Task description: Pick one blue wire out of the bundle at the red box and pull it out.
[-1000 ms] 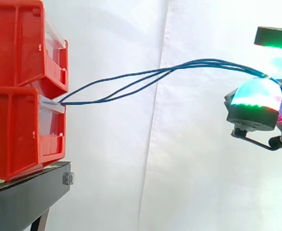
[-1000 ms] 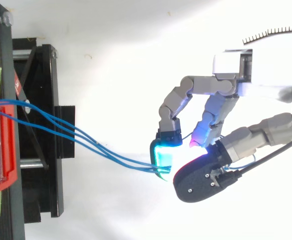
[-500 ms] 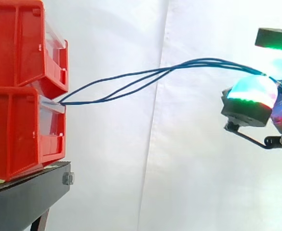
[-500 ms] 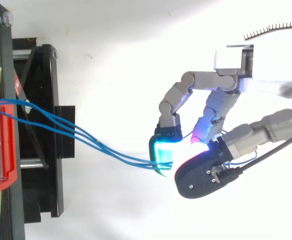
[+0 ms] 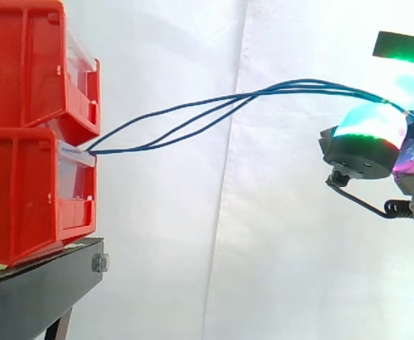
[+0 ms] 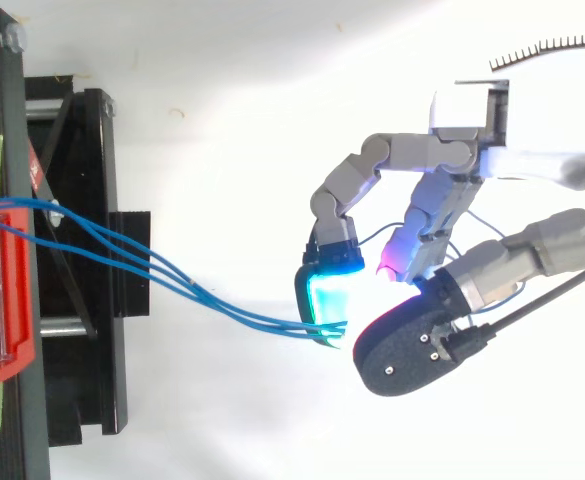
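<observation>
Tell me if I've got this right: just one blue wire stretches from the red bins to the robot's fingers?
Not quite: several blue wires, not one, stretch from the red bins to the fingers, bunching together there. The top view shows this.

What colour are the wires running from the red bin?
Blue wires; clearest in the top view.

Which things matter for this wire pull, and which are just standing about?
In the job: blue wires, lower red bin they leave, hand pinching them.
Standing about: upper red bin, black stand, white curtain.
</observation>
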